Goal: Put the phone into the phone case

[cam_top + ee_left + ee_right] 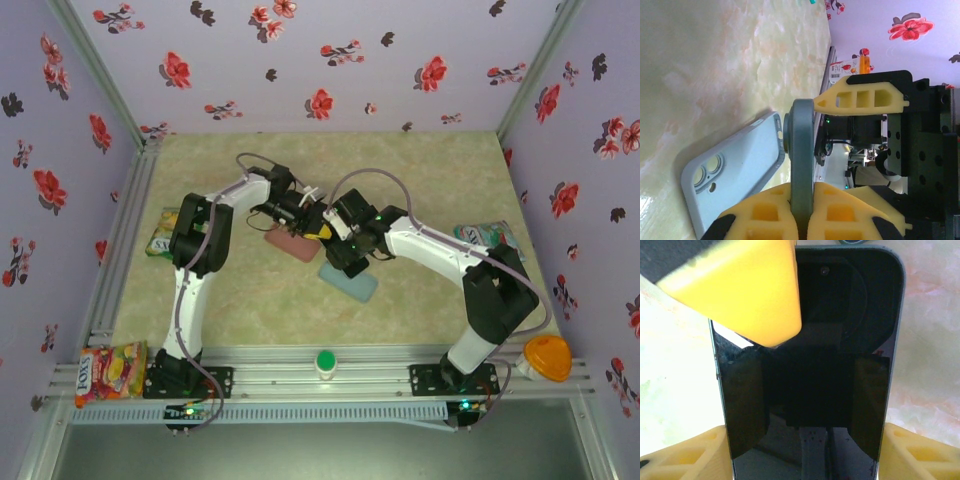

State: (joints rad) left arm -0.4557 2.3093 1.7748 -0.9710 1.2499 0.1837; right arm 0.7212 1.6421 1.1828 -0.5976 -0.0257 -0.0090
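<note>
Phone (810, 365) is held by both grippers over the middle of the table (430, 170). Right wrist view has the dark screen facing the camera. The right gripper (805, 440) is clamped across the phone's width, one yellow finger on each long edge. A left-arm finger (740, 290) lies over a top corner of the screen.

Left wrist view gives the other angle: phone edge-on, left gripper (802, 189) clenched on its thickness, front and back. It also shows the blue case (735, 180) lying flat on the table just beside the phone, camera cutouts visible, empty.

Top view adds the layout. The case sits just on the near side of the right gripper, a pink flat item (292, 243) lies partly under the grippers, and snack bags (110, 370) sit at the table edges.
</note>
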